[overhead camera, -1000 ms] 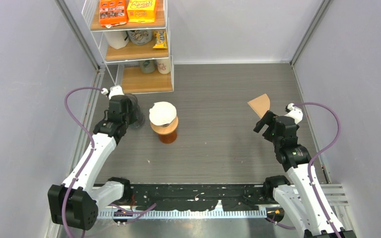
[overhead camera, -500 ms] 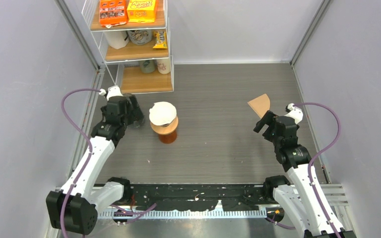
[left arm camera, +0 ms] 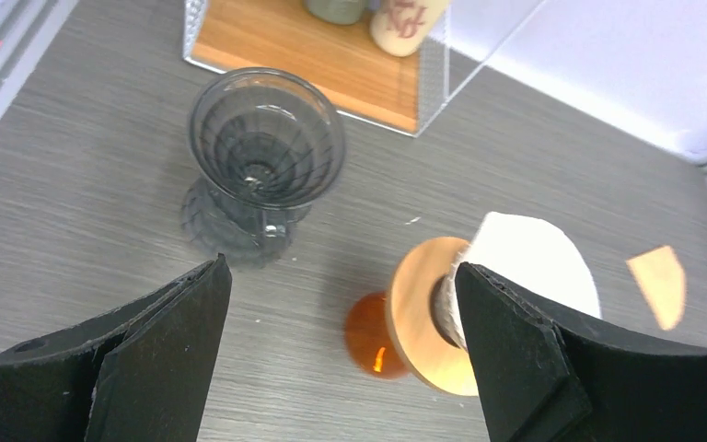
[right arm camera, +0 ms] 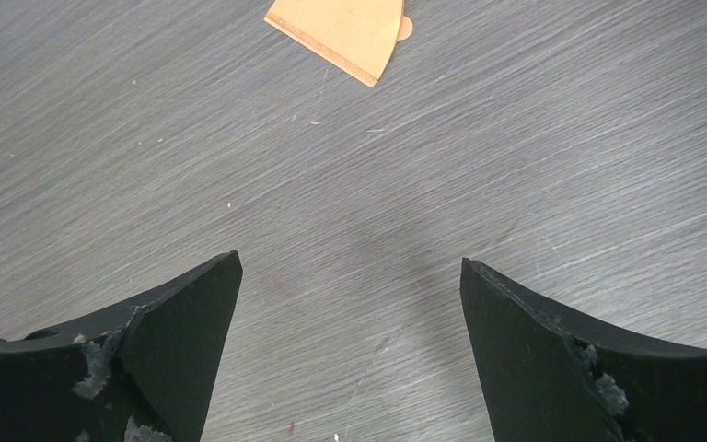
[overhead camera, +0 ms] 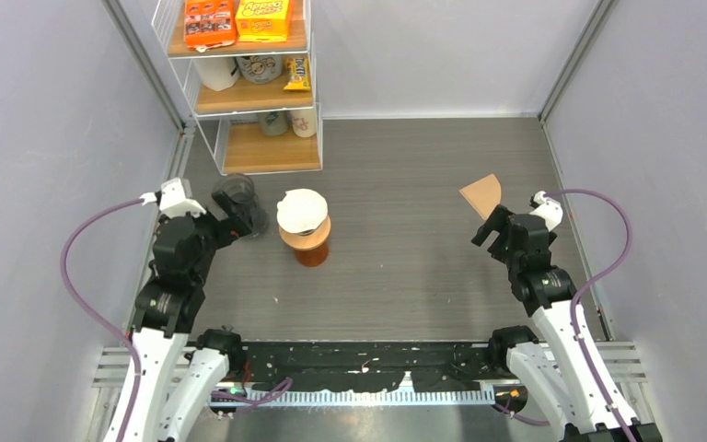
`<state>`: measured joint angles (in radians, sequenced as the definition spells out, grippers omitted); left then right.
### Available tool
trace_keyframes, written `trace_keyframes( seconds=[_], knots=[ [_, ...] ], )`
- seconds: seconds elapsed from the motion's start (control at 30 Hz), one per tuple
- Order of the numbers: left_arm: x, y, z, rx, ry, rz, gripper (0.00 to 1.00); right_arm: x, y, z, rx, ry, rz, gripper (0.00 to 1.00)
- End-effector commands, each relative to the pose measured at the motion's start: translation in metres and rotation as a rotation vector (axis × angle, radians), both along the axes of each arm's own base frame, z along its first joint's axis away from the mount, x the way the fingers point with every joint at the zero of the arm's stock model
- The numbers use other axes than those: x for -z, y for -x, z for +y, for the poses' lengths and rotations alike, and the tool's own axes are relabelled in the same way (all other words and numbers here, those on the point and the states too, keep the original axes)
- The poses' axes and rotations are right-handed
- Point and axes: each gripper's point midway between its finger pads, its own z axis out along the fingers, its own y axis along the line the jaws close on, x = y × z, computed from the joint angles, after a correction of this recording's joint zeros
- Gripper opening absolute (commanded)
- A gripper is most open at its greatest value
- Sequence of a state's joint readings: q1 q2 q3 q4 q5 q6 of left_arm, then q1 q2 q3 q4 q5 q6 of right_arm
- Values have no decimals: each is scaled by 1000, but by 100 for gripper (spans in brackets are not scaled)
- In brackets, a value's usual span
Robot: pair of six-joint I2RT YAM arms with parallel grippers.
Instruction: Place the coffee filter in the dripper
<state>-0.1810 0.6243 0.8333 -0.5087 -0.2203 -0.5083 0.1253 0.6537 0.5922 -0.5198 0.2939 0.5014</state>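
A brown paper coffee filter lies flat on the table at the right, also seen at the top of the right wrist view. My right gripper hovers open just short of it, holding nothing. A smoky clear dripper stands upright on the table at the left. My left gripper is open, drawn back to the near left of the dripper and apart from it.
An amber carafe with a wooden collar and a white cone on top stands right of the dripper. A wire shelf rack with boxes and cups fills the back left. Walls close both sides.
My left gripper opened, let go of the smoky dripper and pulled back toward the near left. The dripper stays standing on the table. The right arm has not moved.
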Motion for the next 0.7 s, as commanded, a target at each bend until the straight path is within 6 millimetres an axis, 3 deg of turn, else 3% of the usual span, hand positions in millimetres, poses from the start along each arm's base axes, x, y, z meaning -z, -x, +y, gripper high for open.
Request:
trace_keyframes(
  seconds=[0.0, 0.27, 0.47, 0.67],
  knots=[
    [-6, 11, -17, 101, 51, -65, 99, -17, -8, -3, 24, 6, -20, 95],
    [-9, 23, -41, 255, 71, -100, 99, -23, -23, 1, 3, 13, 14, 95],
    [3, 22, -16, 112, 39, -74, 100, -12, -50, -1, -3, 20, 115, 95],
    [11, 26, 2, 13, 23, -72, 100, 12, -97, -16, 3, 1, 260, 95]
  ],
)
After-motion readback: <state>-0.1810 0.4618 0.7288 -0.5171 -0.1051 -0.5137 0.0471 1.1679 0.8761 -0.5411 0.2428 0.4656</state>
